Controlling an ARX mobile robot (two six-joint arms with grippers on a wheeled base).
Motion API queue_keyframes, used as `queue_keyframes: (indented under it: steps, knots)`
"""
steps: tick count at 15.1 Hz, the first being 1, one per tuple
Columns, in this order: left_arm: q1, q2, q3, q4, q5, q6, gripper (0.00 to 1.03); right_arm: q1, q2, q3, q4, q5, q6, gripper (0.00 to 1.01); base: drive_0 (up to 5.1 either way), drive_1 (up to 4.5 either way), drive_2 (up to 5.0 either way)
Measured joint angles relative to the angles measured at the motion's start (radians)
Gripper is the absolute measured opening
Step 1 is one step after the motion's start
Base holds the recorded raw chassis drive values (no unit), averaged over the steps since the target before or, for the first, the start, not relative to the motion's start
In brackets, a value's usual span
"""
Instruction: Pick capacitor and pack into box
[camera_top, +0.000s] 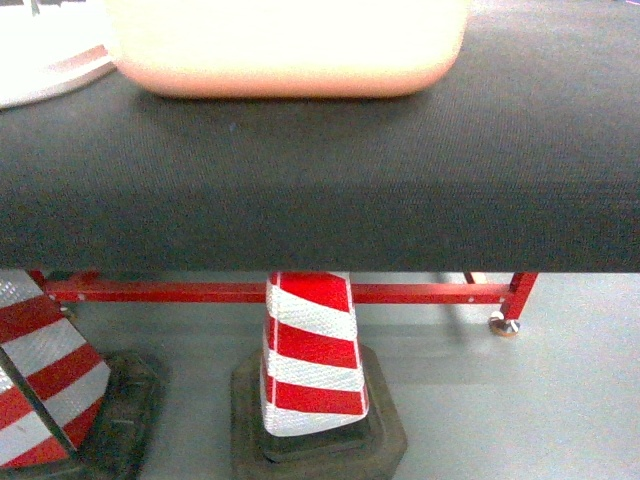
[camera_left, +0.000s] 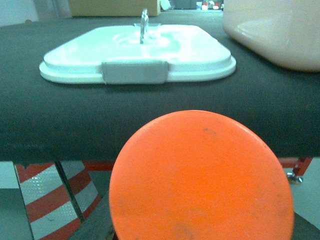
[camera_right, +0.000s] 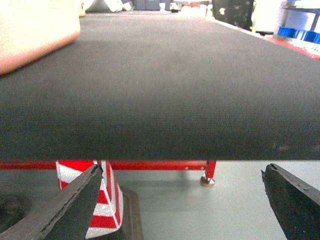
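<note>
Worktop: one, black, red frame.
Box: one, 12 o'clock.
Lid: one.
Capacitor: one, filling left tool's view; grip unclear.
Right tool: wide.
Cones: two.

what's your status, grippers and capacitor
Left gripper: fingers out of frame, capacitor fills its wrist view, likely held. Right gripper open, empty, below table edge. Box on table, lid off beside it. Path clear.

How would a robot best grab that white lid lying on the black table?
Probably by the clear upright handle at the middle of the white lid, coming straight down from above: the lid lies flat and wide, so only that thin raised handle offers the fingers something to pinch.
</note>
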Motion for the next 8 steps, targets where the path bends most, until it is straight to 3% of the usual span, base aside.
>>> queue_keyframes:
  steps: [8]
  knots:
    - [0.0,0.0,0.0,0.001,-0.002,0.0,0.44,0.0,0.0,0.0,0.001,-0.001,-0.001,0.98,0.0,0.0,0.0]
